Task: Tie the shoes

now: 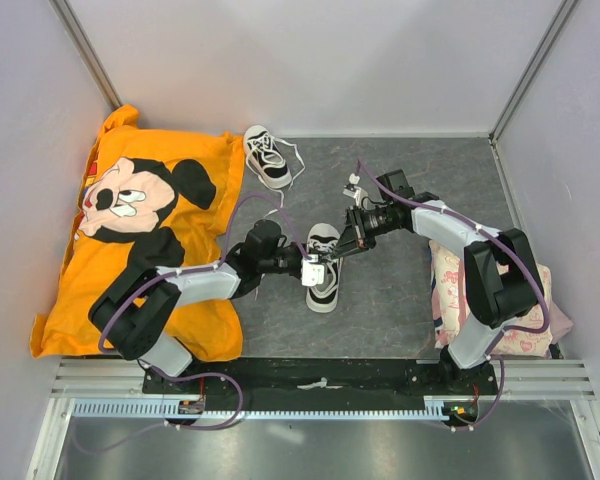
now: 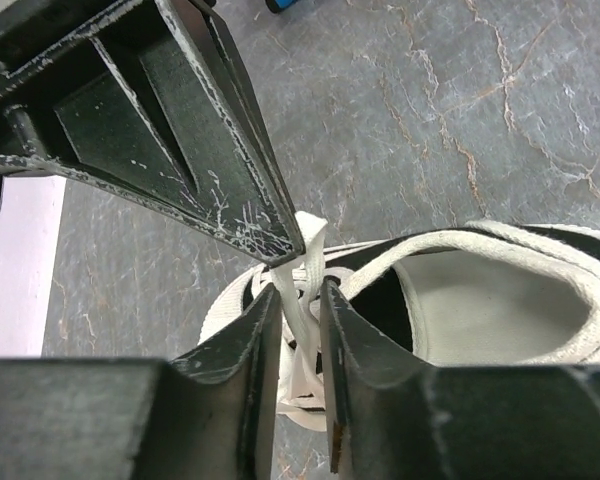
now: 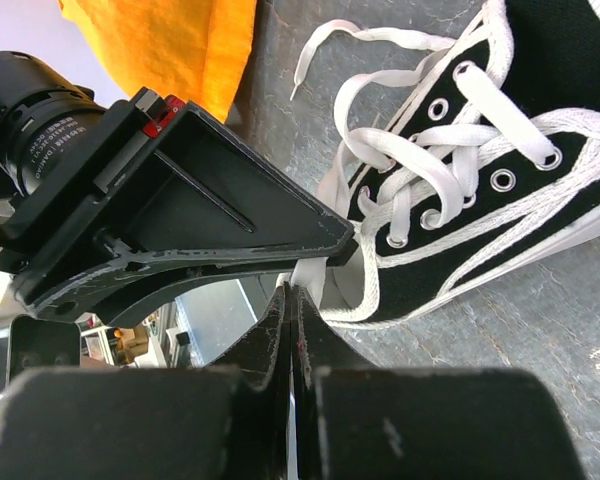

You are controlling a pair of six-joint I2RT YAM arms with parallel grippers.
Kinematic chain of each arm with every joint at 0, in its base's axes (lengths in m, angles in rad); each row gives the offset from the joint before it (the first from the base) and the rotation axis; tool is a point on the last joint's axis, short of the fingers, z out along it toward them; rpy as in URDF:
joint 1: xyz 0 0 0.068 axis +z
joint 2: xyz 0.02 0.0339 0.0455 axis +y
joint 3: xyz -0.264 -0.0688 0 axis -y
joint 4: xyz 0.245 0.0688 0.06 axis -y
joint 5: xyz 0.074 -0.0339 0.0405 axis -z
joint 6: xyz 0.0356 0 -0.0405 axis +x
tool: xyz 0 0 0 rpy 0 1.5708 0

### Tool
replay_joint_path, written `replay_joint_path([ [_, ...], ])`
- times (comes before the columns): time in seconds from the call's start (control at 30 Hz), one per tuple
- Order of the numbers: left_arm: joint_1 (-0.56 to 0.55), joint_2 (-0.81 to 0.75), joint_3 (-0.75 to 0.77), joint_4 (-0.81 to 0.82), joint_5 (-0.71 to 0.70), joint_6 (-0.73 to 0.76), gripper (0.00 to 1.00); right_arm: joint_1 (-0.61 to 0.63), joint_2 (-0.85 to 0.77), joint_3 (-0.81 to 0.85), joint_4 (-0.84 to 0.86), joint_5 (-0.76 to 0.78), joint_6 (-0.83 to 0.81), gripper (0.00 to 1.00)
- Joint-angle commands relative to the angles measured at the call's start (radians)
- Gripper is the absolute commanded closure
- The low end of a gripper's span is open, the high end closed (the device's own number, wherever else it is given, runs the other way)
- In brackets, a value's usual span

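Note:
One black sneaker with white laces (image 1: 323, 268) lies in the middle of the grey table. The other sneaker (image 1: 267, 156) lies at the back, apart from both arms. My left gripper (image 1: 315, 268) is over the middle shoe's opening. In the left wrist view its jaws (image 2: 300, 290) stand slightly apart with a lace strand (image 2: 302, 312) running through the gap, above the shoe (image 2: 500, 300). My right gripper (image 1: 347, 240) meets it from the right. In the right wrist view it (image 3: 298, 290) is shut on a white lace (image 3: 308, 272) beside the shoe (image 3: 540, 200).
An orange Mickey Mouse cloth (image 1: 150, 230) covers the table's left side. A pink patterned cloth (image 1: 450, 290) lies at the right by the right arm's base. White walls enclose the table, and a black rail (image 1: 320, 378) runs along the near edge.

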Motion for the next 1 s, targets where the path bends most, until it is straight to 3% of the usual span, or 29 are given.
replay_joint_path([
  [0.0, -0.007, 0.005, 0.015, 0.082, 0.012, 0.034, 0.76, -0.011, 0.008, 0.036, 0.02, -0.025, 0.004, 1.0],
  [0.3, -0.005, -0.076, 0.009, 0.014, 0.017, 0.005, 0.92, -0.017, 0.029, 0.051, 0.01, 0.05, -0.022, 1.0],
  [0.57, 0.001, -0.084, 0.035, -0.087, 0.02, 0.029, 0.98, -0.016, 0.066, 0.106, 0.011, 0.078, -0.029, 1.0],
  [0.6, 0.002, -0.079, 0.039, -0.102, 0.02, 0.035, 0.98, -0.016, 0.068, 0.114, 0.01, 0.074, -0.029, 0.97],
  [0.63, 0.002, -0.078, 0.044, -0.124, 0.017, 0.043, 0.98, -0.016, 0.072, 0.131, 0.005, 0.069, -0.041, 0.86],
  [0.77, 0.011, -0.068, 0.059, -0.153, 0.002, 0.038, 0.98, -0.026, 0.08, 0.206, -0.056, 0.113, -0.134, 0.64],
  [0.83, 0.016, -0.068, 0.056, -0.154, 0.002, 0.043, 0.98, -0.031, 0.097, 0.252, -0.102, 0.152, -0.185, 0.57],
  [0.97, 0.021, -0.059, 0.067, -0.168, 0.0, 0.046, 0.98, -0.026, 0.149, 0.315, -0.165, 0.199, -0.266, 0.54],
])
